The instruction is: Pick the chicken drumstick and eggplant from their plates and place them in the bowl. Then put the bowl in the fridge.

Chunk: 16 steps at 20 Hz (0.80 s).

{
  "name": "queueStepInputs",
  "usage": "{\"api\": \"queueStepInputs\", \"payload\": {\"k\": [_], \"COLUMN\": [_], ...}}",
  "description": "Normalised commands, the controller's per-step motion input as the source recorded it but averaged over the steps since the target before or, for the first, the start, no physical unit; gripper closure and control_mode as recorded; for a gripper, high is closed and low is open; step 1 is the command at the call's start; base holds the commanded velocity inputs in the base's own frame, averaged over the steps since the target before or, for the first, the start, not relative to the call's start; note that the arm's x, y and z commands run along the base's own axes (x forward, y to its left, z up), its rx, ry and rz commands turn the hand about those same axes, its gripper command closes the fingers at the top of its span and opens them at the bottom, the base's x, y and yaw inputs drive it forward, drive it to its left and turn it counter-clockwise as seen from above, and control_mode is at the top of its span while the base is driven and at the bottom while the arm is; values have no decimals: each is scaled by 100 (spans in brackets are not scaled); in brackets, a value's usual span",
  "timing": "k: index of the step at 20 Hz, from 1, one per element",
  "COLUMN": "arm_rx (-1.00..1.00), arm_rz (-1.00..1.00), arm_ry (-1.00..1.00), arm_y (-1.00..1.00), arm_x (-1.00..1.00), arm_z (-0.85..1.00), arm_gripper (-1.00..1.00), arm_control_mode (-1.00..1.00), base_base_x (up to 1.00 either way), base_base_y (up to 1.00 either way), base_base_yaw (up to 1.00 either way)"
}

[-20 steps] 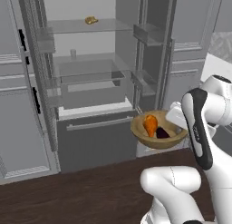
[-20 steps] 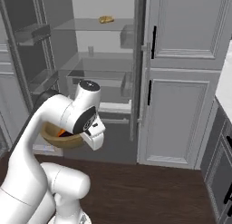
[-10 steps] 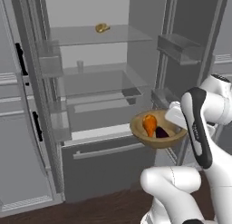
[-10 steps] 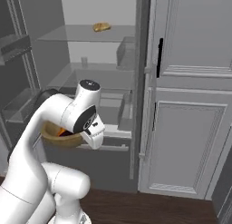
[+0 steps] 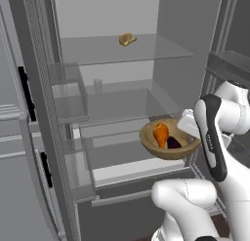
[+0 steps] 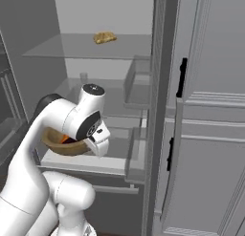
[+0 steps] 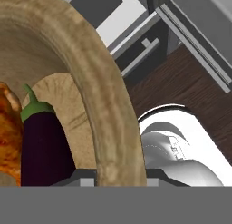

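Two items lie in the bowl (image 5: 168,143) that the gripper (image 5: 188,124) holds closed on its near rim: the eggplant (image 7: 43,141) close to the fingers, the chicken drumstick (image 5: 160,134) touching it on the far side. Bowl and gripper hang in front of the open fridge (image 5: 122,89), over its white lower ledge (image 5: 141,170). Beyond and above, a small golden-brown food item (image 5: 127,39) sits on the top glass shelf (image 5: 117,50).

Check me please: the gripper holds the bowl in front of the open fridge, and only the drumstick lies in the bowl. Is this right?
Not quite. The bowl holds two things: the drumstick and the eggplant, side by side, as the left base view shows. The rest is right: the gripper holds the bowl by its rim in front of the open fridge.
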Motion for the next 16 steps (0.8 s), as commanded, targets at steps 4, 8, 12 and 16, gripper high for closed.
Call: {"api": "queueStepInputs", "payload": {"k": [4, 8, 12, 16], "arm_rx": [0, 0, 0, 0], "arm_rz": [0, 0, -7, -10], "arm_ry": [0, 0, 0, 0], "arm_y": [0, 0, 35, 74], "arm_x": [0, 0, 25, 59], "arm_z": [0, 0, 2, 4], "arm_gripper": [100, 100, 100, 100], "arm_control_mode": [100, -100, -100, -100], "base_base_x": [23, -3, 0, 0], "base_base_y": [0, 0, 0, 0], "base_base_yaw": [0, 0, 0, 0]}}
